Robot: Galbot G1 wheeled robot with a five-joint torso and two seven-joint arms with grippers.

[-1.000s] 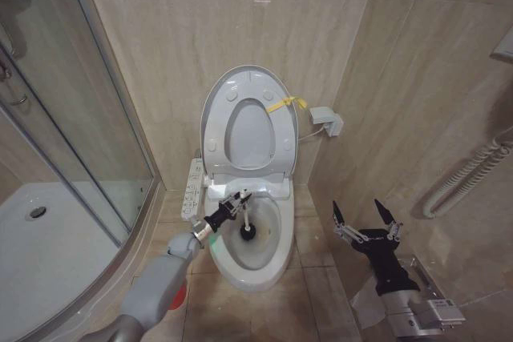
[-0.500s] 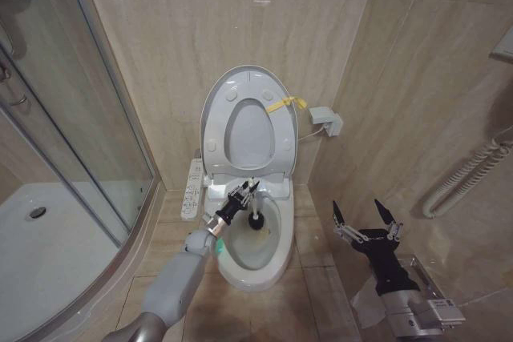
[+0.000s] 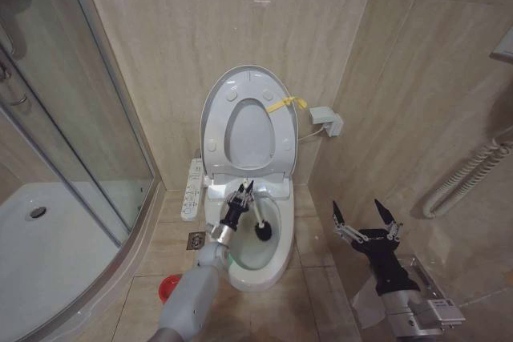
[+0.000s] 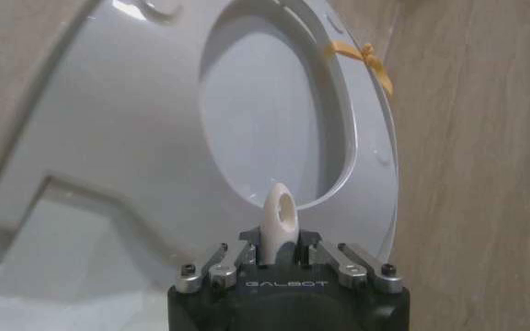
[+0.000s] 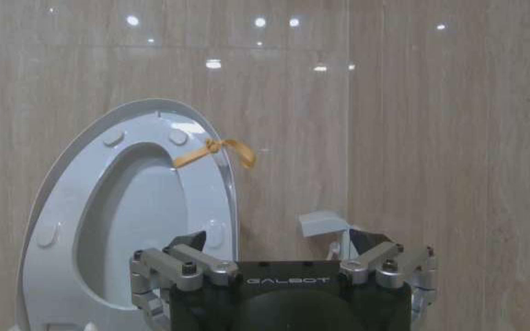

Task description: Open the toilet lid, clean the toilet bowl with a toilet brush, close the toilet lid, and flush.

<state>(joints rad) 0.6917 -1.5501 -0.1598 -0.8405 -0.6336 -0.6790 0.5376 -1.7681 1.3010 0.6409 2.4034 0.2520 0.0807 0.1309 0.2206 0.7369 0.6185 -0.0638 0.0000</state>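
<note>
The toilet lid (image 3: pixel 248 135) stands raised against the wall, with the ring seat (image 3: pixel 213 122) up in front of it and a yellow ribbon (image 3: pixel 286 103) at the edge. Below lies the open toilet bowl (image 3: pixel 258 260). My left gripper (image 3: pixel 240 192) hangs over the bowl's back rim, shut on the white handle (image 4: pixel 279 214) of the toilet brush. The dark brush head (image 3: pixel 264 232) is down inside the bowl, toward its right wall. My right gripper (image 3: pixel 366 218) waits open and empty to the right of the toilet, facing the raised lid (image 5: pixel 127 214).
A red holder cup (image 3: pixel 169 286) stands on the floor left of the bowl, near a floor drain (image 3: pixel 197 239). A control panel (image 3: pixel 194 188) sits beside the seat. The glass shower enclosure (image 3: pixel 72 118) fills the left side. A white wall box (image 3: pixel 326 120) and a hose (image 3: pixel 473 170) are on the right.
My left arm has swung right and farther over the bowl, carrying the brush head from the bowl's left-centre toward its right side. The red cup now shows. The right arm is still.
</note>
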